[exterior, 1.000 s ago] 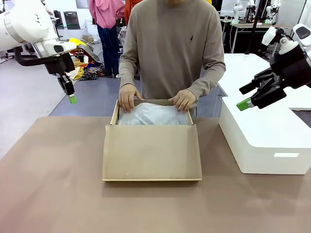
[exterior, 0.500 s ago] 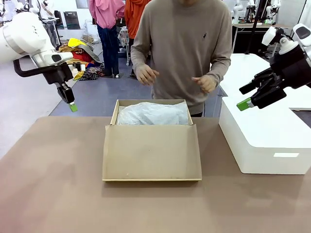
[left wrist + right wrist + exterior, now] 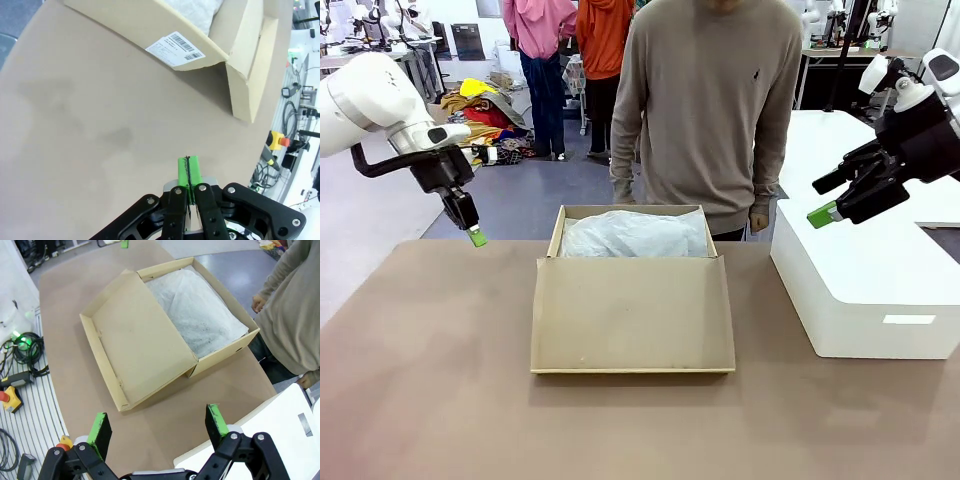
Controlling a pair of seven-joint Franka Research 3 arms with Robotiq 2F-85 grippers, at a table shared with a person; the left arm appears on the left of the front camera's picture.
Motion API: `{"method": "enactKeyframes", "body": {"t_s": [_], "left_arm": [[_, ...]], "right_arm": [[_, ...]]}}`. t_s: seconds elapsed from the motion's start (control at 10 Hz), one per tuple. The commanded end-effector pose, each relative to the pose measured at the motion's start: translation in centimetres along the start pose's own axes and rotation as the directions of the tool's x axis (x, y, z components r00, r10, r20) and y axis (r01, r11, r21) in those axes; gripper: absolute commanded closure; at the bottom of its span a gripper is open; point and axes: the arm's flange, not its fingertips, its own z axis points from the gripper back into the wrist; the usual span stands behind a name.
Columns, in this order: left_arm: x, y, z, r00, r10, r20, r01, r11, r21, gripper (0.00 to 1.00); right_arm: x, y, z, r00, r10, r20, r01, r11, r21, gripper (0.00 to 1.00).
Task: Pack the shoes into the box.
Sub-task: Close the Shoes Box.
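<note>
I read left fingers pinched together, empty, left of box | right fingers spread wide, empty, right of box | tissue inside box

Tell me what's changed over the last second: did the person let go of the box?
Yes. The person's hands left the far rim of the box, lifted, and now hang at their sides. The left claw, shut throughout, dropped lower toward the far left edge of the table. Unchanged: the box with its tissue paper, flap open, and the right claw, open above the white bin.
</note>
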Motion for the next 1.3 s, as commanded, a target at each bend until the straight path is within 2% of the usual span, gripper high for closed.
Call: {"method": "enactKeyframes", "body": {"t_s": [0.0, 0.1, 0.7, 1.2], "left_arm": [[-0.2, -0.9, -0.8, 0.999, 0.043, 0.001, -0.043, 0.999, 0.004, 1.00], [0.0, 0.0, 0.0, 1.000, 0.000, 0.000, 0.000, 1.000, 0.000, 1.00], [0.0, 0.0, 0.0, 1.000, 0.000, 0.000, 0.000, 1.000, 0.000, 1.00], [-0.3, -0.7, -3.2, 0.999, -0.032, 0.040, 0.031, 0.999, 0.020, 1.00]], "right_arm": [[0.1, -0.2, -0.1, 1.000, 0.003, 0.028, -0.004, 1.000, 0.014, 0.00], [0.1, -0.2, -0.1, 1.000, 0.003, 0.028, -0.004, 1.000, 0.014, 0.00], [0.1, -0.2, -0.1, 1.000, 0.003, 0.028, -0.004, 1.000, 0.014, 0.00], [0.1, -0.2, -0.1, 1.000, 0.003, 0.028, -0.004, 1.000, 0.014, 0.00]]}}
